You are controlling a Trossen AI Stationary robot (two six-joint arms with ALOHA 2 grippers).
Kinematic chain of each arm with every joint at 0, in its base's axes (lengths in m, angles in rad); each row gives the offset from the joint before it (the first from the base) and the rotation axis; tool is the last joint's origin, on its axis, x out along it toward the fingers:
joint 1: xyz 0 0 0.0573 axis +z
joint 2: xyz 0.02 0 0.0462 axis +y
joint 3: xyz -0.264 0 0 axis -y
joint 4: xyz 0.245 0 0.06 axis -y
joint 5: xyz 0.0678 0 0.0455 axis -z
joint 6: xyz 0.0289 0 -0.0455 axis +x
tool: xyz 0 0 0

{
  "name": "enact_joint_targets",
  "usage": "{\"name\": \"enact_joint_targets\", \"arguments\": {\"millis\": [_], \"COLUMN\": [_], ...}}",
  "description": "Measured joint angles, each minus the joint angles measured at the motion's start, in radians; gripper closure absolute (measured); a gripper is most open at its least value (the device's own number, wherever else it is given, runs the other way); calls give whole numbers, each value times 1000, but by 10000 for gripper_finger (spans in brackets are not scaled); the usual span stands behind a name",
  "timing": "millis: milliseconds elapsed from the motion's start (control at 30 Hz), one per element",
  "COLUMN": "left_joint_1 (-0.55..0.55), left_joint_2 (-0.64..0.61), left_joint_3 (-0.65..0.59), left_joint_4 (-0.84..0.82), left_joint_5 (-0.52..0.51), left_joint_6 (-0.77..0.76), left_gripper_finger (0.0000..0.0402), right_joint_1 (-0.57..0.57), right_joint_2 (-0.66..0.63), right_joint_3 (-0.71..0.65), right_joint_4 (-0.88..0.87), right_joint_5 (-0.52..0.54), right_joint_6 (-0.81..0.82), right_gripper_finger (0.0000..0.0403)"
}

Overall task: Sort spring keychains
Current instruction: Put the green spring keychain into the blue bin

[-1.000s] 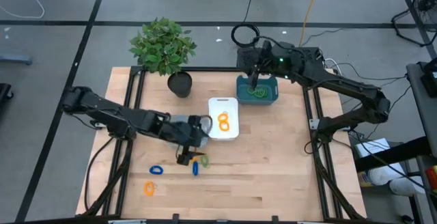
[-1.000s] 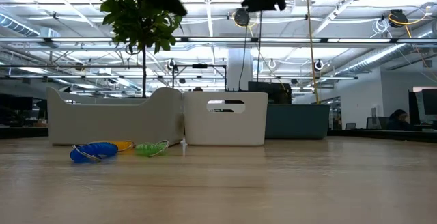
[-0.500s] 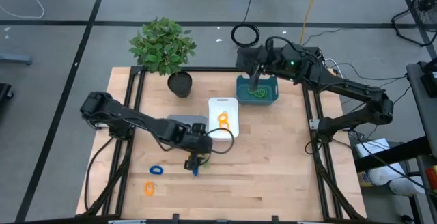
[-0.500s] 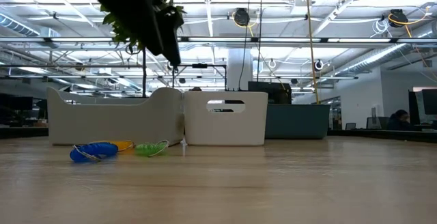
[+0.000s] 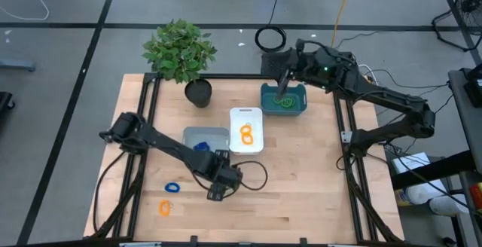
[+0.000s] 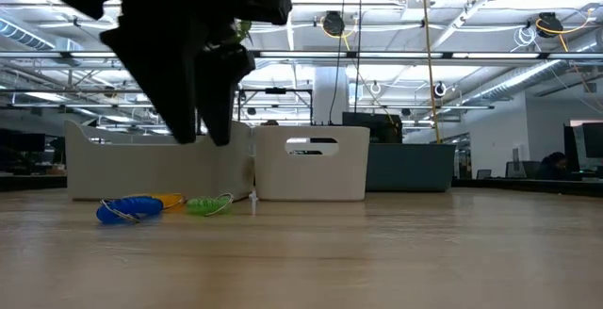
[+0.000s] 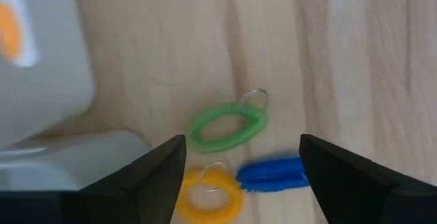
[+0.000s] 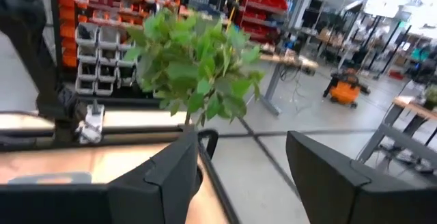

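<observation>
L gripper (image 7: 242,166), fingers apart, is hovering over green keychain (image 7: 226,126) to grab it; R gripper (image 8: 242,176) is waiting apart, empty, above teal tray (image 5: 296,108).

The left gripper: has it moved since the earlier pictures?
Yes. The left gripper moved toward the table's near edge, farther from the fixed white plastic tray, over the loose keychains.

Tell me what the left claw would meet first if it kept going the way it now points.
Probably the green spring keychain: it lies centred between the open fingers of the left claw, with orange and blue ones close beside. Depth is unclear.
</observation>
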Motion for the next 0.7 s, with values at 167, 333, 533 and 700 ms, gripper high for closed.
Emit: {"name": "enact_joint_targets", "arguments": {"millis": [167,333,533,700], "left_joint_1": [-15,-13,10,25], "left_joint_2": [40,83,122,130], "left_joint_3": [0,0,0,0], "left_joint_4": [27,37,46,50], "left_joint_5": [7,33,96,105], "left_joint_6": [-37,-50,-62,-62], "left_gripper_finger": [108,108,108,108], "right_joint_1": [0,0,0,0], "right_joint_2": [-15,-32,-42,-41], "right_joint_3": [0,0,0,0], "right_joint_4": [43,39,34,33], "right_joint_5": [-1,-3,-4,-5], "right_joint_6": [-1,20,31,35], "right_gripper_finger": [190,190,190,190]}}
